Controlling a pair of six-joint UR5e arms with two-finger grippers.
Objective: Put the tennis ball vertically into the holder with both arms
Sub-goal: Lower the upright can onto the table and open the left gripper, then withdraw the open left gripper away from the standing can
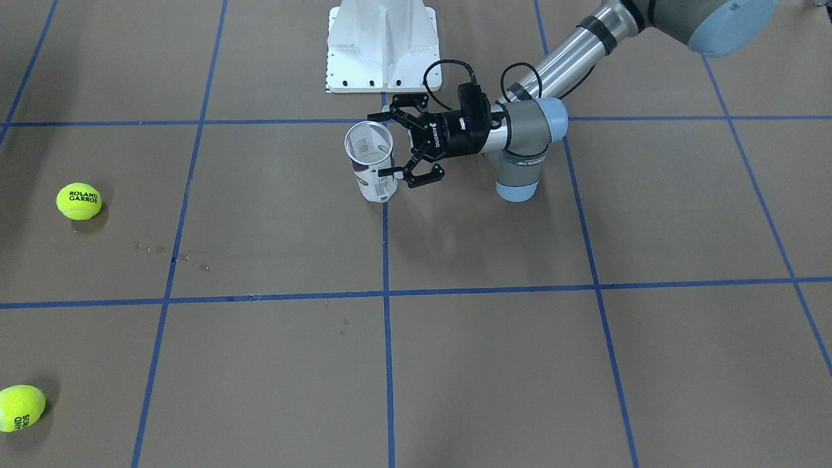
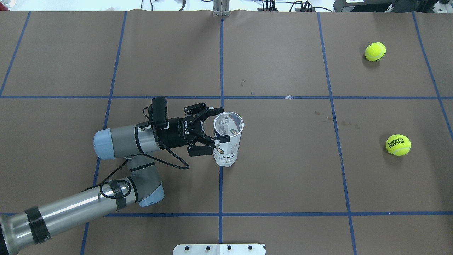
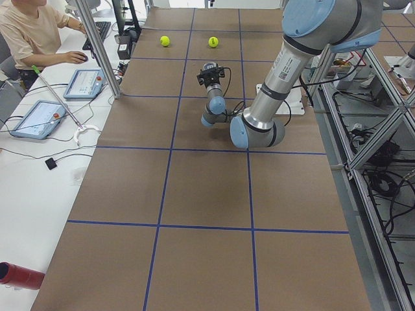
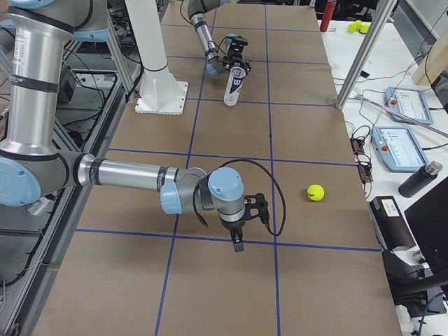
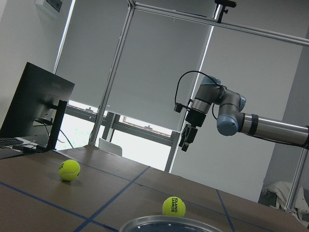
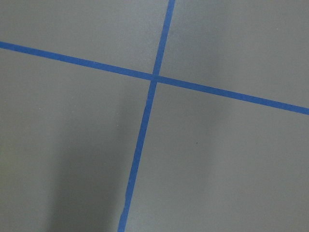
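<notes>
I read "ROLAND GARROS" in black on far tennis ball (image 1: 78, 201), front view; same words upside down on it overhead. Second ball (image 1: 21, 407): partial black print, only "SO…" and "ON…" legible to me. "ROBOTIQ" in white on left pincer (image 1: 398, 145) body, mirrored orientation overhead. "Wilson" script on holder (image 2: 227, 140) label, low on side; small print above it too fine for me. Left wrist view: ball print too small.

Left gripper (image 2: 216, 128) spread, wrist level
</notes>
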